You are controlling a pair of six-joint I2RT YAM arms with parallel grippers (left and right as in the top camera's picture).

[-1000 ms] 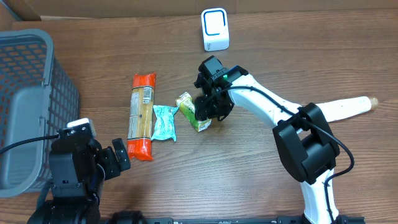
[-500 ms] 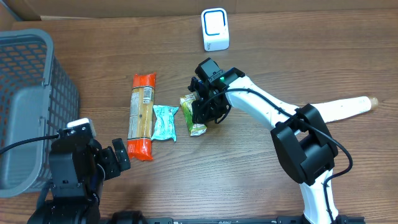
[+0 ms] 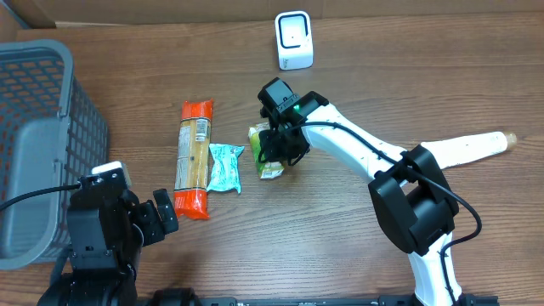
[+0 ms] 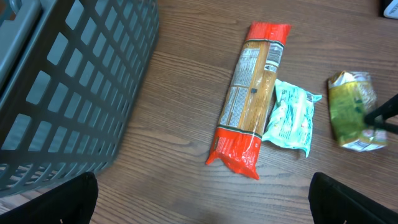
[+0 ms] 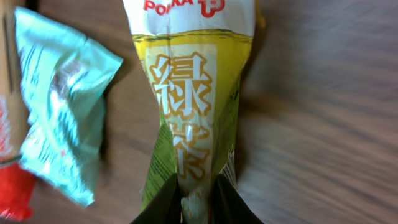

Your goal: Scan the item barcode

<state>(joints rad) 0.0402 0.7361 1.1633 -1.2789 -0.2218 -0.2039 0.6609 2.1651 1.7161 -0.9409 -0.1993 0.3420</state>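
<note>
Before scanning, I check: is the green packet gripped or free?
Gripped: in the wrist view the right gripper pinches the green packet at one end.

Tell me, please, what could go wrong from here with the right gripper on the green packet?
The right gripper pinches only a narrow fold of the green packet, so the packet may slip or twist when lifted. The teal packet lies close beside it and could get nudged.

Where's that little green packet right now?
Seen from overhead, the green packet lies mid-table, pinched by the right hand, just right of the teal packet.
</note>
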